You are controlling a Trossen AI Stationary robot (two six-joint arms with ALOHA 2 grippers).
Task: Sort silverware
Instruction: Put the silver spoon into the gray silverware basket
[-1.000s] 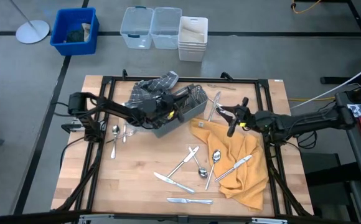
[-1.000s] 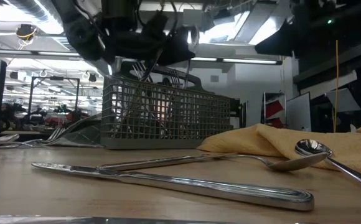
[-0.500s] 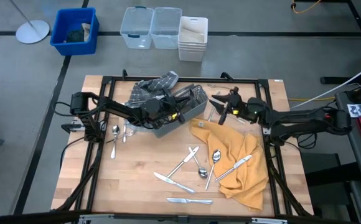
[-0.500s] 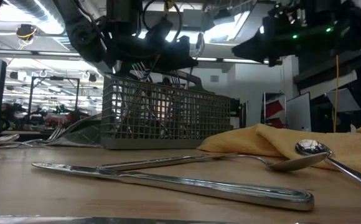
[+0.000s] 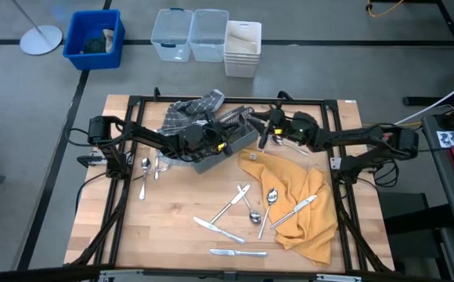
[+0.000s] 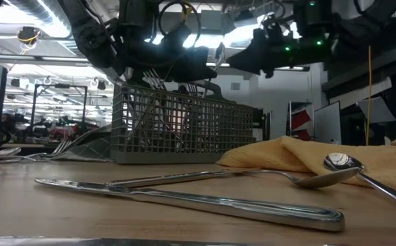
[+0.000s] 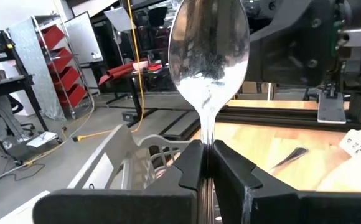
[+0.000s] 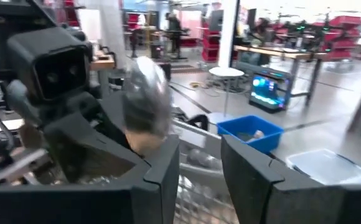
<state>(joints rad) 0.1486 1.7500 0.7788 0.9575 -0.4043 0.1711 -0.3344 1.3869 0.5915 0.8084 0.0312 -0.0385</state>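
Note:
My left gripper [image 5: 221, 144] is shut on a shiny spoon [image 7: 210, 50] above the grey wire-mesh caddy [image 5: 228, 139], which holds several pieces of silverware [image 6: 158, 82]. My right gripper [image 5: 261, 133] is open and empty, just right of the caddy and facing the left gripper. In the right wrist view [image 8: 199, 180] the spoon's bowl [image 8: 145, 102] stands just beyond one finger. More knives, spoons and a fork [image 5: 241, 207] lie flat on the table and on the yellow cloth [image 5: 299, 197]. My left gripper pinches the spoon's handle just behind the bowl [image 7: 205, 148] between its two fingers. The fingers come about level from the table's left and cross the upright handle. The bowl sticks up above the fingertips [image 6: 218, 53], lifted clear above the caddy.
A grey checked cloth [image 5: 189, 110] lies behind the caddy. A spoon and a fork [image 5: 145, 174] lie at the table's left. A knife [image 6: 184, 199] lies near the front edge. Plastic bins [image 5: 203, 35] stand on the floor beyond the table.
My right gripper has gone toward the table's left and far edge, from above the yellow cloth to just beside the caddy and the held spoon. My left gripper has kept the spoon above the caddy.

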